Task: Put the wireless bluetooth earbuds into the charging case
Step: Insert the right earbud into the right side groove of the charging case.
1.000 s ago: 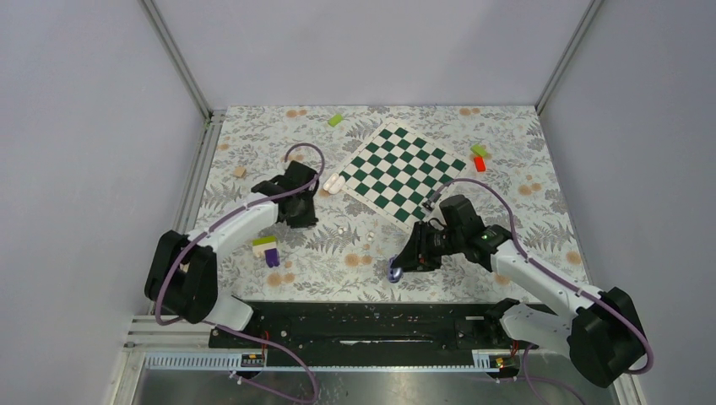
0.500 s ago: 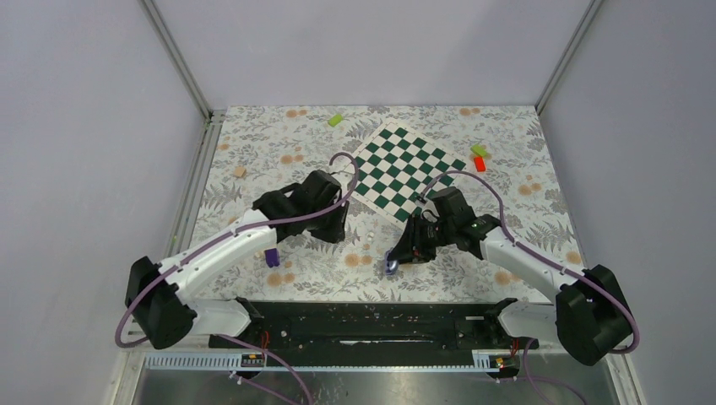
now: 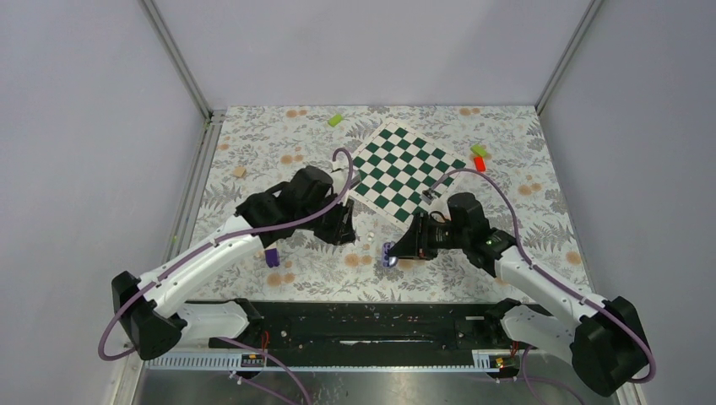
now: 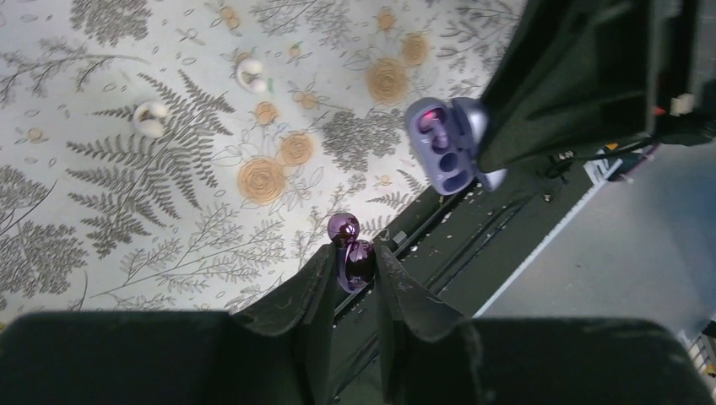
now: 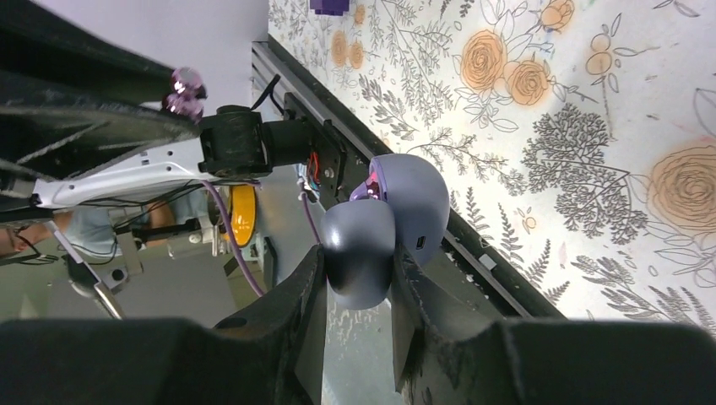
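1. Swinging in from beside the chessboard (image 3: 405, 169) over the last second, your left arm now faces the right arm above the middle of the tabletop (image 3: 279, 152). The right arm has shifted only slightly.
2. Meaning for the task: bud and case are now near each other but not touching. Insertion looks like the next step and is not yet done.
3. Left end effector (image 4: 353, 253): narrowly parted and clenched on a glossy purple earbud (image 4: 344, 226), whose rounded end juts past the fingertips.
4. Right end effector (image 5: 356, 253): partly closed, grasping the lavender charging case (image 5: 409, 202) by one half. The lid is open, with a pink glow inside.
5. Case location: held aloft over the near part of the tabletop, its sockets turned toward the bud.
6. Two white earbuds (image 4: 152, 118) lie loose on the tabletop, apart from both end effectors.
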You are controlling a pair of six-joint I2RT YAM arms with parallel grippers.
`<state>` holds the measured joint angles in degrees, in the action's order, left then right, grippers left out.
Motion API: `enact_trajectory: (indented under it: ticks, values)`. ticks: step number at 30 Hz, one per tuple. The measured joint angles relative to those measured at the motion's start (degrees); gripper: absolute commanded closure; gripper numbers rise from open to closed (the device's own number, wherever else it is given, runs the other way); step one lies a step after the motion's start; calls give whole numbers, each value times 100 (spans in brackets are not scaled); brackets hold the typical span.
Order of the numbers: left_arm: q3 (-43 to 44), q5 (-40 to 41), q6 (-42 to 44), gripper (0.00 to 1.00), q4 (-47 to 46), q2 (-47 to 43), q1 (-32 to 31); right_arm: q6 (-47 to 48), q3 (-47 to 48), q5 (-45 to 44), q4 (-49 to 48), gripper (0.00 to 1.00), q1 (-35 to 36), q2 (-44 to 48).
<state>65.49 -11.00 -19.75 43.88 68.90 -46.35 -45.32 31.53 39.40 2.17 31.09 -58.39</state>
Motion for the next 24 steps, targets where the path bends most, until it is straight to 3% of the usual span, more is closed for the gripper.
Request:
enact_trajectory:
  ticks: [11,17,24]
  values:
    - [-7,-704,439,79,-321,-227,-260,-994,533,911,61,100,-20,-997]
    - [-7,-990,831,79,-332,-221,-422,-769,1335,1261,671,100,-28,-1178]
    - [7,-1051,1108,80,-337,-92,-577,-632,1447,1364,1104,100,-31,-1233]
